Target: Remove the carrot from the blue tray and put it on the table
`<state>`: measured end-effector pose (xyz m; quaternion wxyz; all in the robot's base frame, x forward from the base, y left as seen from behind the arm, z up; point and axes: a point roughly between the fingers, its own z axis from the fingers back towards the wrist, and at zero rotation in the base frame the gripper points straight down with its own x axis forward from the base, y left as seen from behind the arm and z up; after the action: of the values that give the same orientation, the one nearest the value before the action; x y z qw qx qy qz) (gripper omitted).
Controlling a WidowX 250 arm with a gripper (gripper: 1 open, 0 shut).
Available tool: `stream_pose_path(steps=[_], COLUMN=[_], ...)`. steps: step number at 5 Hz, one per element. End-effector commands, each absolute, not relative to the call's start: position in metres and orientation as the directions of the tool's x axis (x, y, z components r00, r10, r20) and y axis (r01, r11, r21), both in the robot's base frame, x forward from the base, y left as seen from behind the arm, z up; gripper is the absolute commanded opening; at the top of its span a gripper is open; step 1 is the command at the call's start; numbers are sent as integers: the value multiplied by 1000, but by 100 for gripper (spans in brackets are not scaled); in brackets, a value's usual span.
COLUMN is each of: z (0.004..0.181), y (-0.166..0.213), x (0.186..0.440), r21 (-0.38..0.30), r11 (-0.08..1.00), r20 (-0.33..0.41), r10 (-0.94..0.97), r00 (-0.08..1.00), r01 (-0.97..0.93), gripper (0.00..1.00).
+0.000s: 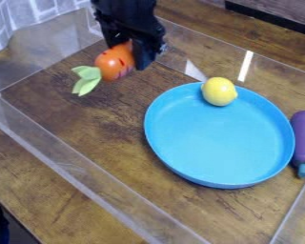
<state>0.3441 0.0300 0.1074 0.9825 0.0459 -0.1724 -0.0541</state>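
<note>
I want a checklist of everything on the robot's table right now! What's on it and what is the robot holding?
Surface: brown wood-grain table, bare where visible.
Job's things: carrot held in the air over the table, outside the blue tray; leaves hang left.
Clutter: yellow lemon in the tray near its far rim; purple eggplant on the table, right of the tray.
Grippers: gripper shut on the carrot.
Cables: nothing seen.
Surroundings: clear acrylic walls around the table.

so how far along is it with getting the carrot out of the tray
Done: the carrot is out of the blue tray. In hand: the gripper holds it above the table, left of the tray. Left: lower it and let go.
</note>
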Motion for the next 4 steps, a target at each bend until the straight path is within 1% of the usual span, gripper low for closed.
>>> stream_pose_path(steps=[1, 4], z=[123, 100], y=[43, 49], x=[344, 347], r21=[136, 156], r11=[988, 983], r20=[386, 352], r10=[-120, -142], r00=[915, 925], r01=[72, 91], gripper=[0, 0])
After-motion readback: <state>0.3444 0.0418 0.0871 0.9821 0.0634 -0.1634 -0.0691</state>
